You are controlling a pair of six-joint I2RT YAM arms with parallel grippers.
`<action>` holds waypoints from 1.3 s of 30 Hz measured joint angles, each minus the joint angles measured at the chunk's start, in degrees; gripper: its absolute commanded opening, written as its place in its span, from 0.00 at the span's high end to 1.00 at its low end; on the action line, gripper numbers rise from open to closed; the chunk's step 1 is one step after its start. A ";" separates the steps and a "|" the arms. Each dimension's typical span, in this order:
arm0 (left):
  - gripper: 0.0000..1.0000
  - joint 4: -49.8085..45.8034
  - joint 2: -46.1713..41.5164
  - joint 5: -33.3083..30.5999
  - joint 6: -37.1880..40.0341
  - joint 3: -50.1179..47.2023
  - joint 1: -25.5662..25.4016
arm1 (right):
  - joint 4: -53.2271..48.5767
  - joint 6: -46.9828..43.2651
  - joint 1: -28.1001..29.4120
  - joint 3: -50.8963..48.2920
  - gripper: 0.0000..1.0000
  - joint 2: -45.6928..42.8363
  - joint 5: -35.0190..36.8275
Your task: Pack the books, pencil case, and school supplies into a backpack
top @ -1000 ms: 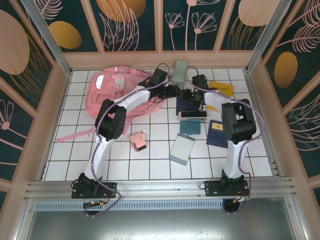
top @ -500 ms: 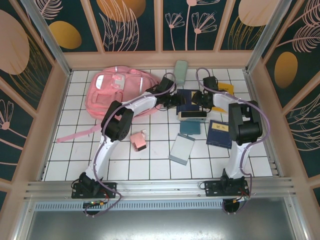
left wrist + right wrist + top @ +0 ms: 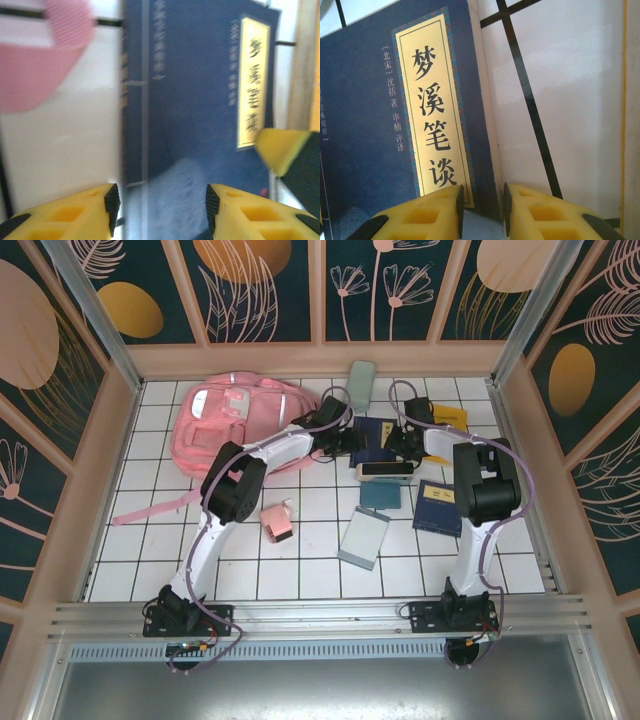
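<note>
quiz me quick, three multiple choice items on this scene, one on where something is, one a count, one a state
1. Where does the mint-green case lie?
A) at the near rail
B) by the far wall, beyond the navy book
C) in the left corner

2. How many navy books lie on the table?
A) one
B) three
C) two

3. How do the jaws of the left end effector stand?
A) apart, over the navy book
B) shut tight on nothing
C) clamped on a pencil

Answers:
1. B, the top view has it on the farthest tiles.
2. C, one lies mid-table and another nearer the front right.
3. A, the left wrist view shows a wide gap with the cover beneath.
</note>
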 measured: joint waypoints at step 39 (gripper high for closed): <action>0.55 32.65 -2.10 21.77 -21.27 -16.20 3.37 | 7.80 1.90 -2.05 -1.95 0.74 0.61 -2.75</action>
